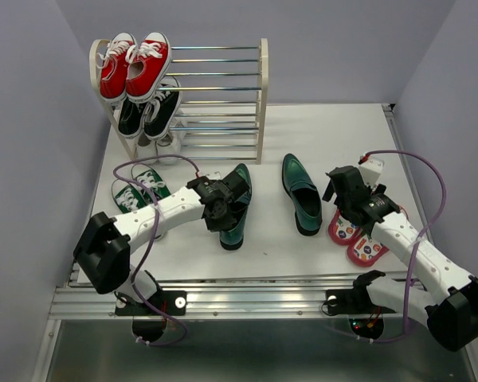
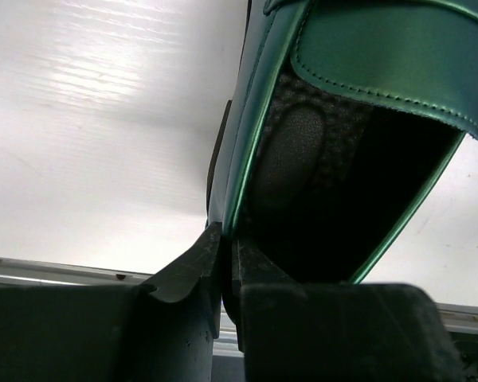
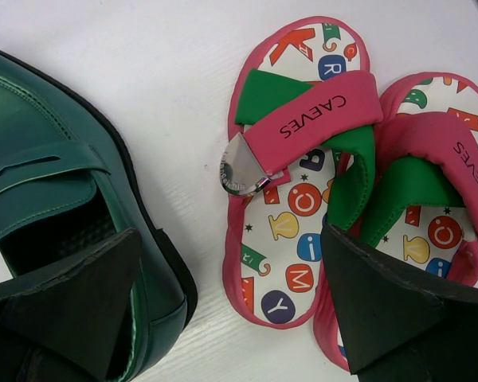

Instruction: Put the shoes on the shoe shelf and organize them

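Observation:
My left gripper (image 1: 233,193) is shut on the side wall of a dark green glossy loafer (image 1: 236,211), whose dark opening shows right of centre in the left wrist view (image 2: 342,159). The second loafer (image 1: 301,193) lies on the table at centre, also in the right wrist view (image 3: 56,207). My right gripper (image 1: 340,193) is open, hovering above the two pink-red flip-flops (image 1: 358,237) with lettered footbeds (image 3: 303,183). The green canvas sneakers (image 1: 135,195) lie at the left, partly under my left arm. The shoe shelf (image 1: 223,99) stands at the back.
Red sneakers (image 1: 134,64) sit on the shelf's top tier at the left, black sneakers (image 1: 151,111) on the tier below. A pale pair (image 1: 166,143) shows at the shelf's bottom. Walls stand close on both sides.

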